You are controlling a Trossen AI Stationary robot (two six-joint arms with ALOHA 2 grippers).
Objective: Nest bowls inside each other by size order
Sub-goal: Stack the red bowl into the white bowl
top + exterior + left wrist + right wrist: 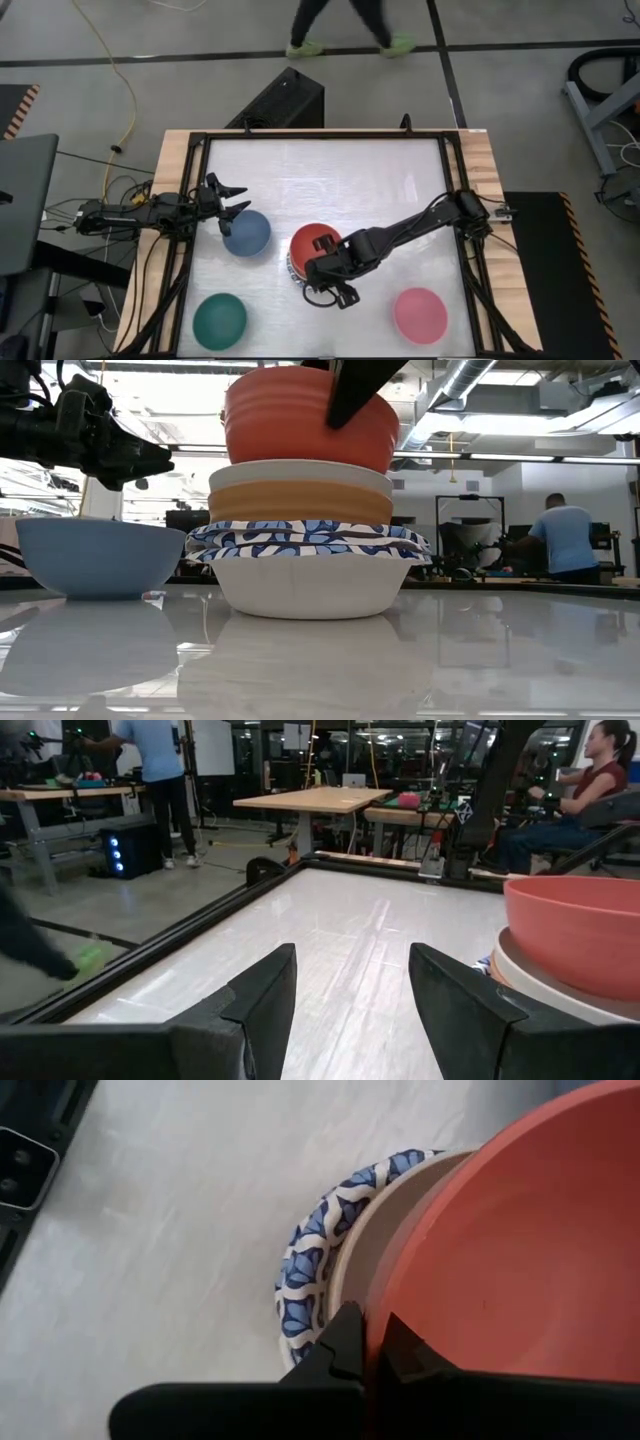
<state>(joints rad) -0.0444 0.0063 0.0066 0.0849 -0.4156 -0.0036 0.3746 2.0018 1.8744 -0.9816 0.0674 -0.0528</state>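
Observation:
A stack of bowls stands mid-table: a white bowl (300,588) at the bottom, blue-and-white patterned bowls (305,540), an orange bowl (300,503) and a cream bowl (300,473). On top is the red bowl (312,243), with my right gripper (372,1330) shut on its rim. A slate-blue bowl (246,232), a dark green bowl (220,320) and a pink bowl (420,315) each rest on their base on the table. My left gripper (232,197) hovers open at the left, just beyond the slate-blue bowl. My right gripper pinches the red bowl's rim (378,1312) on its near side, one finger (343,1342) outside the wall and the other (408,1352) inside. The fingers slant down from above. The bowl's underside (300,460) sits in the cream bowl's mouth; whether it rests there I cannot tell.
A black frame (320,135) borders the white table top. Bare table lies far of the stack and between the green and pink bowls. People show in the room beyond the table.

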